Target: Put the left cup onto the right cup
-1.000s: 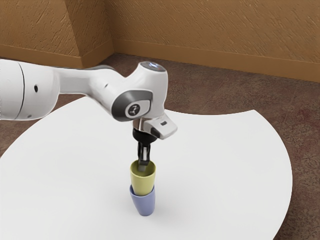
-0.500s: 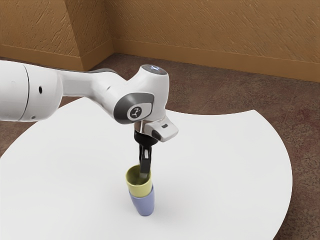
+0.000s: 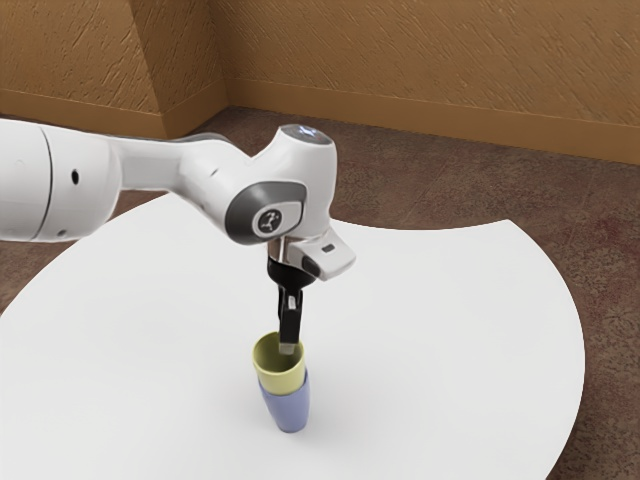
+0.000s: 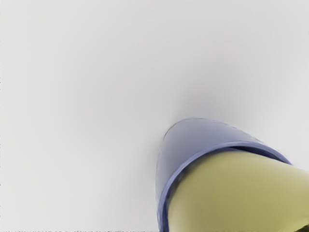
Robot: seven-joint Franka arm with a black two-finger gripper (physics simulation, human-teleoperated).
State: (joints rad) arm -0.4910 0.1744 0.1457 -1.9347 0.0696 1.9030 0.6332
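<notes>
Upper cup (image 3: 276,368) nested in lower cup (image 3: 288,410); stack on table (image 3: 460,320).

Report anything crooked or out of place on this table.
The yellow cup sits nested in the blue cup, but it leans slightly toward the exterior view's left instead of standing straight. The gripper has let go of it, fingertips still at its mouth. Nothing looks spilled or damaged on the table.

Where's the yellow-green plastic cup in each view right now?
Exterior view: yellow-green plastic cup low in the picture, nested in the blue-violet cup on the white round table.
Wrist view: the yellow-green plastic cup seen close up, sitting inside the blue-violet cup.
Shared landmark: the blue-violet cup.
</notes>
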